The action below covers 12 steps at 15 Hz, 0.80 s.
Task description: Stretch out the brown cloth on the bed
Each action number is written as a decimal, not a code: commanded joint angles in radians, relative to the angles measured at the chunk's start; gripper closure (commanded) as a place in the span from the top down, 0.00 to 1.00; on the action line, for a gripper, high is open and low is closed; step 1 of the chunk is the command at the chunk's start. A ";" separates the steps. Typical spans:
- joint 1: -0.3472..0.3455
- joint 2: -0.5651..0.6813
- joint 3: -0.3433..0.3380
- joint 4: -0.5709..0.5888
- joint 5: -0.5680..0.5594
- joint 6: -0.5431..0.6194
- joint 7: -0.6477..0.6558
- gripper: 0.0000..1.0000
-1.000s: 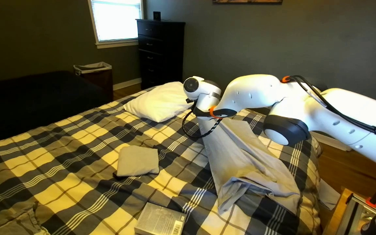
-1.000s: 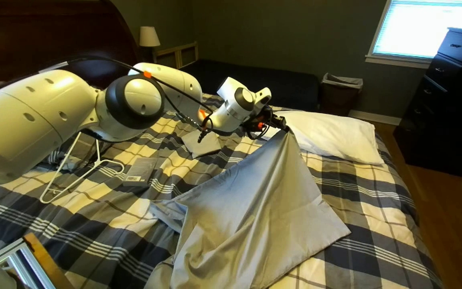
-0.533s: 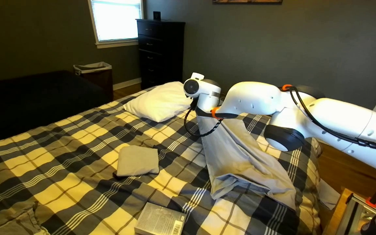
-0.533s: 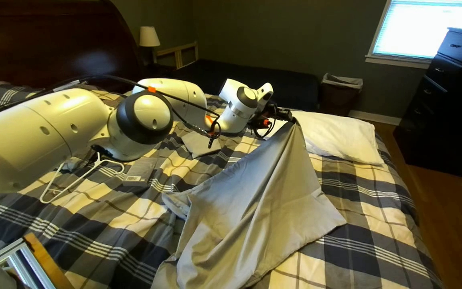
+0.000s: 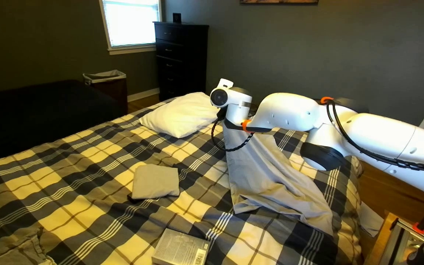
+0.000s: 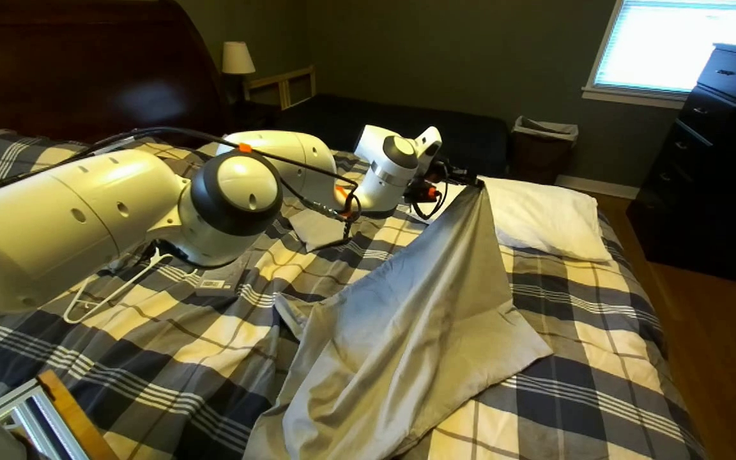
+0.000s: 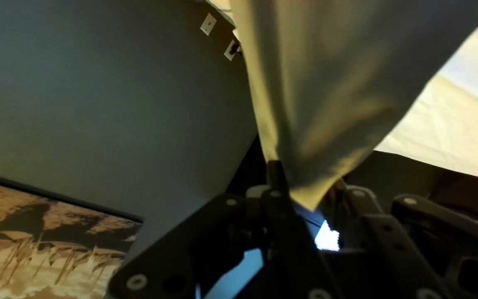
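Note:
The brown cloth [image 5: 271,176] is a large rumpled sheet on the right part of the plaid bed [image 5: 87,158]. In an exterior view the cloth [image 6: 406,332] rises from the bed [image 6: 585,300] to a peak at my gripper [image 6: 478,183]. My gripper is starting to open on its edge and holds it raised beside the white pillow [image 6: 547,220]. In the wrist view the cloth [image 7: 330,91] hangs from between the fingers of my gripper [image 7: 305,178], with a small tip poking through. The rest of the cloth lies in folds. The fingers are hidden behind the wrist in an exterior view.
A small folded tan cloth [image 5: 155,181] and a grey box [image 5: 180,247] lie on the bed. A white hanger [image 6: 119,294] lies under the arm. Another folded cloth [image 5: 17,252] is at the bed's near corner. A dark dresser [image 5: 182,60] stands beyond the pillow.
My gripper has moved a little up and farther toward the pillow with the cloth in it. The cloth's near corner has slid along the bed after it. The arm's elbow has lowered.

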 commanded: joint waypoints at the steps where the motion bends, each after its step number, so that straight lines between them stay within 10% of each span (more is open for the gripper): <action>1: -0.029 0.038 0.008 0.057 0.008 0.089 -0.006 0.57; 7: -0.026 0.009 0.029 -0.009 0.033 0.133 0.015 0.99; 12: -0.086 -0.023 0.194 -0.123 0.125 0.263 -0.028 1.00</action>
